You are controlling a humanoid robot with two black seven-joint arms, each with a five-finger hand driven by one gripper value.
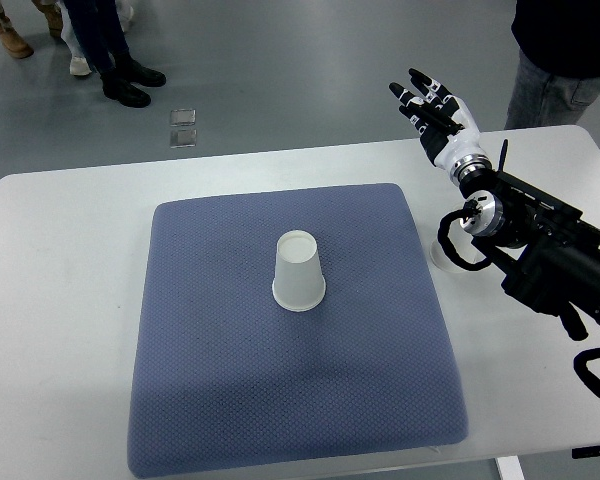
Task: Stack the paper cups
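Nearest the camera lies the front edge of a blue-grey mat (230, 400), a padded square with rounded corners spread over the middle of the white tabletop (50, 300). On the mat, a little above its centre, a white paper cup (299, 272) stands upside down, its wide rim on the fabric and its closed base facing up; it is upright and nothing touches it. Just off the mat's right edge, a second white cup (443, 255) rests on the bare tabletop, mostly hidden behind the right arm's black forearm and cables, so how it stands cannot be told. The right arm comes in from the right edge and reaches up and away from the camera, its right hand (435, 110) held in the air past the far edge of the tabletop, well apart from both cups. Its fingers (420, 88) are spread and lightly bent, holding nothing. On the grey floor beyond the tabletop are a small clear square object (183, 128), a person's legs in dark shoes (115, 55) at upper left, and another person (560, 60) at upper right.
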